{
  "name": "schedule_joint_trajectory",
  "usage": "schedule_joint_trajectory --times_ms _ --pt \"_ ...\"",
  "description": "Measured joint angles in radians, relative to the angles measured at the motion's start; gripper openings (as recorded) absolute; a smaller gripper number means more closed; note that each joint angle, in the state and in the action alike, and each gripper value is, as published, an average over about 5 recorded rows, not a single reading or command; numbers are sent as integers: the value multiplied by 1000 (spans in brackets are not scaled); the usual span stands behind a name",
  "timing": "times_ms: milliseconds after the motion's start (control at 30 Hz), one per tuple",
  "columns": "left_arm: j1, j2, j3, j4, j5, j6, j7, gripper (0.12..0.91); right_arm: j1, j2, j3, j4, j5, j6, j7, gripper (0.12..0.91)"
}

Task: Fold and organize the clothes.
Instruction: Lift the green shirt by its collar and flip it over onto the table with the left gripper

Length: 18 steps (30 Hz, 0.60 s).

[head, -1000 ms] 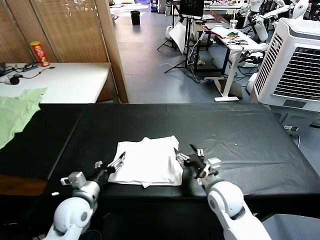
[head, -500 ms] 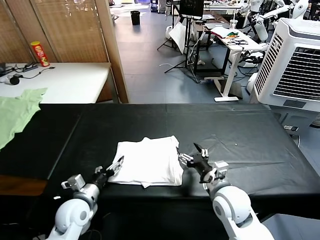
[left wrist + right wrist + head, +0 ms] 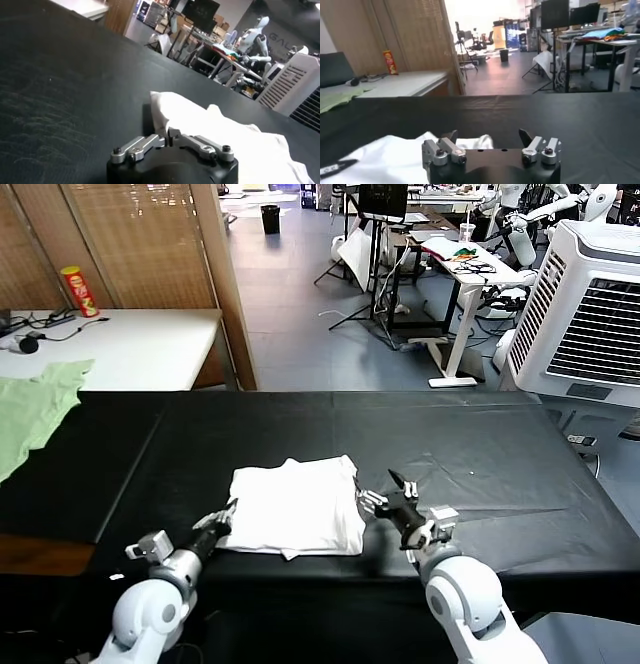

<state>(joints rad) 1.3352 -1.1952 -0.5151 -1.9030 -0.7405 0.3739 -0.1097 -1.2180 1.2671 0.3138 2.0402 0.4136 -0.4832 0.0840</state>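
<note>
The white T-shirt (image 3: 296,506) lay folded into a rough rectangle near the front middle of the black surface (image 3: 470,454), plain side up, with one small corner of cloth poking out along its near edge. In the left wrist view the shirt (image 3: 225,132) showed as a low, rumpled stack just past the pincer body.

The left pincer (image 3: 218,522) sat low on the surface at the shirt's near left corner, its fingers pressed together, the cloth edge pinched between the tips. The right pincer (image 3: 388,494) hovered just beside the shirt's right edge, its fingers spread wide with nothing between them. The right wrist view showed both of its fingertips (image 3: 525,136) apart above the black covering, with the shirt (image 3: 390,159) off to one side.

Farther out, a light green garment (image 3: 30,409) lay at the far left, partly on the black surface and partly on the white table (image 3: 150,344) behind, where a red canister (image 3: 80,290) stood upright. A large white cooling unit (image 3: 590,314) stood at the right on the floor.
</note>
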Motion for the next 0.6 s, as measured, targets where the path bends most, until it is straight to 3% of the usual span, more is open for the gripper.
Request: schedule_joint_trajectory --times_ms 267,600 --pt "6 116 -68 -22 126 8 -4 146 -22 -1 39 -9 -36 -7 9 798" --pt "67 390 -232 -17 176 -10 4 146 -21 4 49 -15 -41 -16 21 798"
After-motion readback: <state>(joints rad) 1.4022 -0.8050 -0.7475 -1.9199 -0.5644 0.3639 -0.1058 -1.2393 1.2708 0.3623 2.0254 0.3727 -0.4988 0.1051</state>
